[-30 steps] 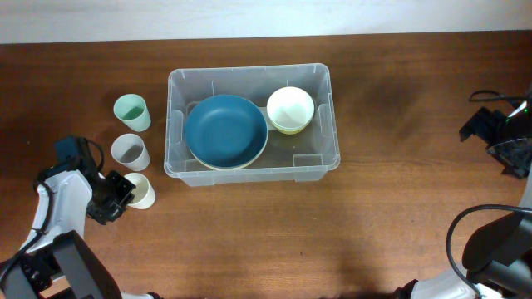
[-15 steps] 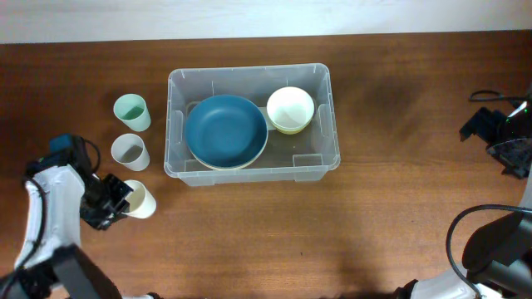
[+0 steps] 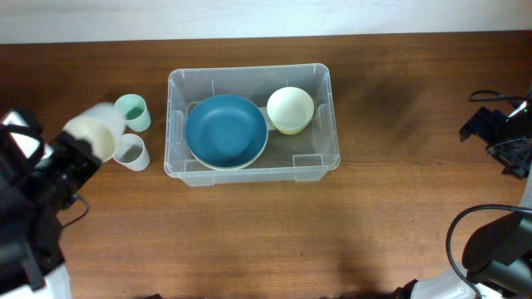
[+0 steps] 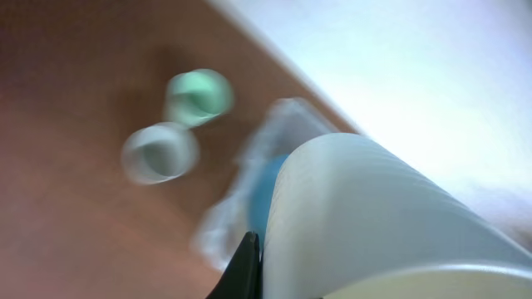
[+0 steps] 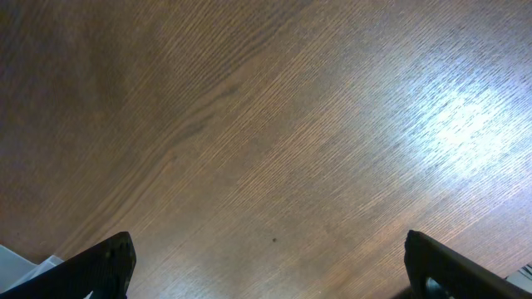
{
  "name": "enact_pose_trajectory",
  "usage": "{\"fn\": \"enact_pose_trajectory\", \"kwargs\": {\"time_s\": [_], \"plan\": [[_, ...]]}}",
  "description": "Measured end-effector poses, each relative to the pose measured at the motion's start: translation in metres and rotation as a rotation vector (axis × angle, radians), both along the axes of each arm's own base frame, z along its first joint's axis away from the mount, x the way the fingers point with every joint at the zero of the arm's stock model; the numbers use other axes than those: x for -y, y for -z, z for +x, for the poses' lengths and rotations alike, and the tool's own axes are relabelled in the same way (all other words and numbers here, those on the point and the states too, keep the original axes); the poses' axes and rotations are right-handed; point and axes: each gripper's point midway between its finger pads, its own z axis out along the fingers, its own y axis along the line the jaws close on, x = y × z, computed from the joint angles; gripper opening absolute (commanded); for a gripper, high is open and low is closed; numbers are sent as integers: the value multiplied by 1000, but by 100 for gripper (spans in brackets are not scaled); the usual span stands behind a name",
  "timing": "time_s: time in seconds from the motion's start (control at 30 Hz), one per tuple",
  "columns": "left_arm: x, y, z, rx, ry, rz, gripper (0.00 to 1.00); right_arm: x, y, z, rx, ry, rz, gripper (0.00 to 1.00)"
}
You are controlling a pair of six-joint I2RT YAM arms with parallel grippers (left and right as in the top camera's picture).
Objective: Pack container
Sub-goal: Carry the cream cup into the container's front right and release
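My left gripper point(image 3: 81, 151) grips a pale cream plastic cup point(image 3: 91, 133) at the left of the overhead frame. The cup is blurred and lies just beside a mint-green plastic cup point(image 3: 131, 110) and a translucent grey cup point(image 3: 129, 152). In the left wrist view the cream cup point(image 4: 374, 216) fills the lower right, with one dark finger point(image 4: 248, 267) against its side. The large clear plastic rectangular container point(image 3: 334, 124) sits at the centre of the brown wooden table point(image 3: 399, 216). It holds a round blue plate point(image 3: 225, 130) on its left and a pale yellow bowl point(image 3: 290, 108) at its upper right. My right gripper point(image 3: 499, 133) is at the right edge, well apart from the container. Its wrist view shows the fingers spread wide over the tabletop.
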Motion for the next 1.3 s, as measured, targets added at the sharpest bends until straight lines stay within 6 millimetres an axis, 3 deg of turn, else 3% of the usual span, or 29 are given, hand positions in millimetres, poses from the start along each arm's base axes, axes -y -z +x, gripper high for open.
{"fn": "enact_pose_trajectory", "kwargs": {"time_s": [0.13,0.17,0.2,0.3,0.4,0.43,0.5,0.6,0.7,0.77,1.03,1.3], "plan": [[62,-28,30,141,234,-15,1,0,0,0,0,0,-1,99],[84,-35,40,181,308,-16,1,0,0,0,-1,0,0,99],[119,-39,54,215,415,-25,1,0,0,0,-1,0,0,99],[191,-15,82,188,580,-30,1,0,0,0,0,0,0,99],[232,11,101,150,631,-5,1,0,0,0,0,0,0,99],[253,33,108,103,660,8,1,0,0,0,0,0,0,99],[274,68,120,36,681,30,1,0,0,0,0,0,0,99],[292,105,135,-18,689,54,1,0,0,0,0,0,0,99],[304,154,143,-114,687,99,1,0,0,0,0,0,0,99],[309,171,145,-141,689,123,1,0,0,0,0,0,-1,99],[319,223,145,-230,710,211,1,0,0,0,0,0,0,99],[312,251,140,-315,699,262,1,0,0,0,0,0,0,99]]}}
